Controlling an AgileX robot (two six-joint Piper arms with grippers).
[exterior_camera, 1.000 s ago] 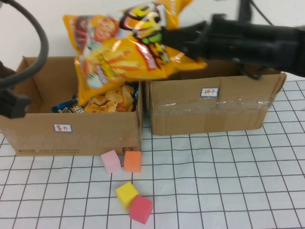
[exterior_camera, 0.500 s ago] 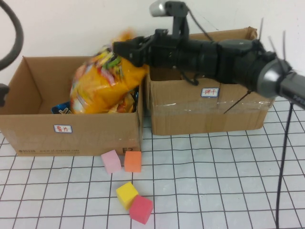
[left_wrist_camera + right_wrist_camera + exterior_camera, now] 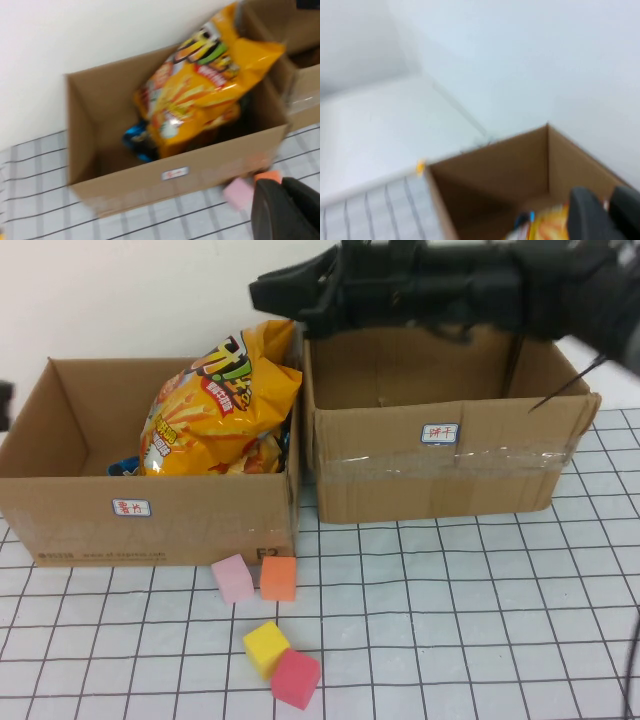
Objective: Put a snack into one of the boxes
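Snack bag (image 3: 222,405) lies inside the left box (image 3: 150,510), so the drop looks done. Right pincer (image 3: 268,290), released and empty, hovers at the bag's one o'clock. Left pincer (image 3: 287,207): shut and empty, parked at nine o'clock.

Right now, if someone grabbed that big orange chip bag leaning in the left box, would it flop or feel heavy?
Probably floppy: the chip bag slumps crumpled against the left box wall. Likely light, being puffed with air. Its glossy film may be slippery. The right gripper hovers above it, empty; the left gripper hangs nearer the robot.
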